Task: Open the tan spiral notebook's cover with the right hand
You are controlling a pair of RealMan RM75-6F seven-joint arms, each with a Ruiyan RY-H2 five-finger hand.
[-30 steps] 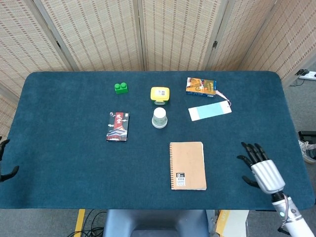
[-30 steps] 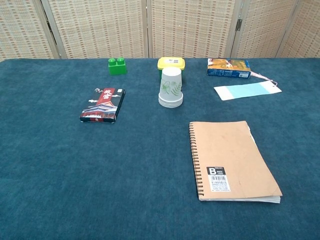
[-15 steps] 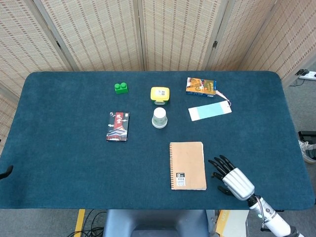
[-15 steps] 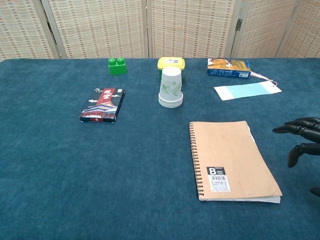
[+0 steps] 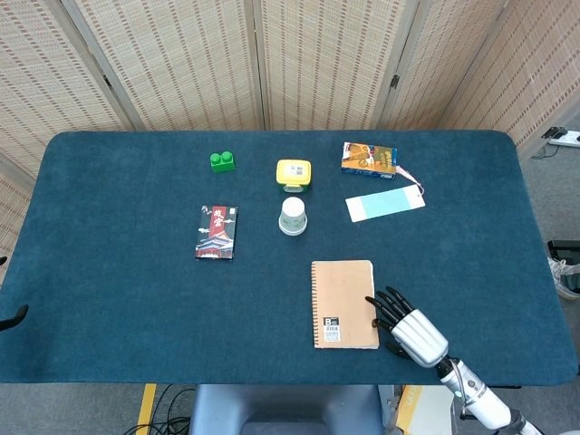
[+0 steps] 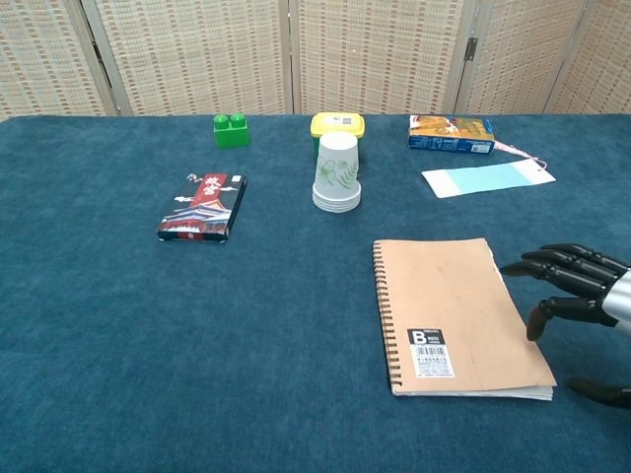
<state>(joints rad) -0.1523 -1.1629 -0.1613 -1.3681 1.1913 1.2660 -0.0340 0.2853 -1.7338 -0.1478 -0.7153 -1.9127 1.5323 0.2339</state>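
Note:
The tan spiral notebook [image 5: 344, 304] [image 6: 455, 313] lies flat and closed near the table's front edge, its spiral along the left side. My right hand [image 5: 405, 326] [image 6: 577, 286] hovers at the notebook's right edge with its fingers spread and pointing left, holding nothing. Its fingertips reach the edge of the cover; I cannot tell whether they touch it. Of my left hand only a dark sliver [image 5: 11, 315] shows at the far left edge in the head view, too little to tell its state.
Behind the notebook stand a stack of paper cups [image 5: 292, 216] [image 6: 337, 173], a yellow box [image 5: 293, 172], a green block [image 5: 222, 161], a colourful carton [image 5: 369, 159] and a light blue card [image 5: 385, 204]. A dark red packet [image 5: 217, 232] lies to the left.
My right hand has moved left from the table's right side to the notebook's right edge. The notebook has not moved.

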